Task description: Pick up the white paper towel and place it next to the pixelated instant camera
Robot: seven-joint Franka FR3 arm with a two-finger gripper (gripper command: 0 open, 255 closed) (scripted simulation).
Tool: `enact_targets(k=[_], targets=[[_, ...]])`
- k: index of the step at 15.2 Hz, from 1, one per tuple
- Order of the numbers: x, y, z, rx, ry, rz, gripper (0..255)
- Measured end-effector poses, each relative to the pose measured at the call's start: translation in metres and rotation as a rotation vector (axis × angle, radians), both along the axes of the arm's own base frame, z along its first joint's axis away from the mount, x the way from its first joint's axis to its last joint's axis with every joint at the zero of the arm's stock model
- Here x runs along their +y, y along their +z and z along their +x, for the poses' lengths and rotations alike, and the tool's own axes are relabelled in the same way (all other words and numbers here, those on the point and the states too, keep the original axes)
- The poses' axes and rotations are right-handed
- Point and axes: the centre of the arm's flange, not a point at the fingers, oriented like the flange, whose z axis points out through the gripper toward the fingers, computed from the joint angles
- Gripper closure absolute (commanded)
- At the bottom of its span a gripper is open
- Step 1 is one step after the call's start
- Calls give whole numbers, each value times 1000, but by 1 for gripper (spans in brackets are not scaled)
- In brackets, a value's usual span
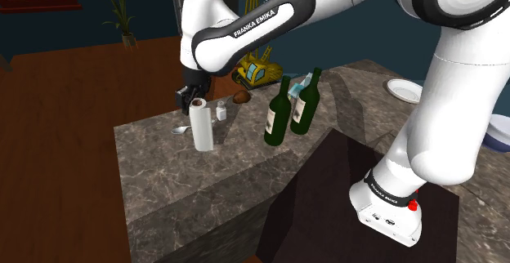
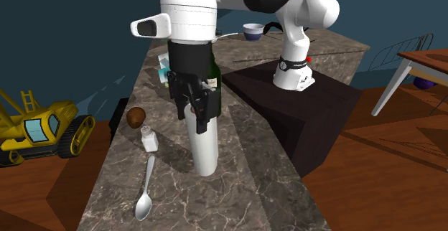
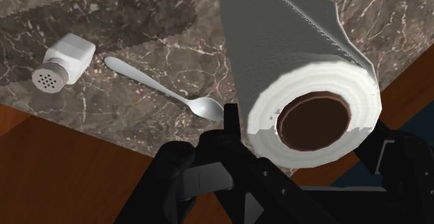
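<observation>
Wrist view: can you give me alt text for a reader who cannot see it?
The black gripper sits around the top of an upright white paper towel roll on a dark marbled counter. Beside the roll are a silver spoon and a white shaker.

We see a room in a home, most likely a kitchen or dining area: a stone-patterned counter (image 1: 163,171) carries two green wine bottles (image 1: 278,116), a salt shaker (image 2: 149,139), a spoon (image 2: 144,194), a plate (image 1: 404,90) and a bowl (image 2: 253,31). Around it we find a wooden floor (image 1: 57,122), a potted plant (image 1: 123,12), a wood-topped table (image 2: 425,57) and a yellow toy excavator (image 2: 39,130) on the floor off one long edge of the counter.
</observation>
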Motion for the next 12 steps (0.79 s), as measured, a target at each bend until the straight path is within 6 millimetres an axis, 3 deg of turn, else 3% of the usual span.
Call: enact_targets(k=[12], targets=[[-1, 64, 0, 0, 0, 0, 255]])
